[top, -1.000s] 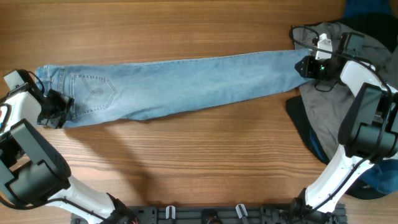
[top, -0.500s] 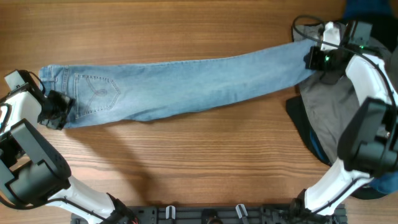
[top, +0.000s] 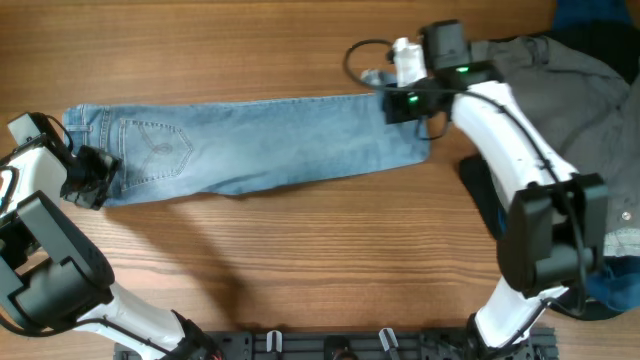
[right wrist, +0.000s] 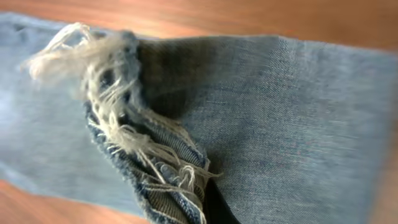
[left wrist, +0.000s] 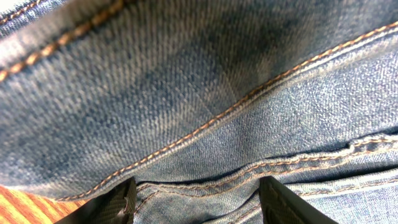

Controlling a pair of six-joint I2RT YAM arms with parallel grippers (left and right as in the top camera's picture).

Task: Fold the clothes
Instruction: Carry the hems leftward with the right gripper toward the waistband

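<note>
Jeans (top: 260, 140) are laid left-to-right; hem is pinched by right fingers (top: 395, 106), waist leftward; left fingers (left wrist: 118, 202) are part open.

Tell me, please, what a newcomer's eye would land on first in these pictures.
A long pair of light-blue jeans stretches across the wooden table. The right gripper pinches the frayed hem, turned back over the leg, while the left gripper rests part open at the waist at the left edge. A grey garment lies heaped at the far right.
</note>
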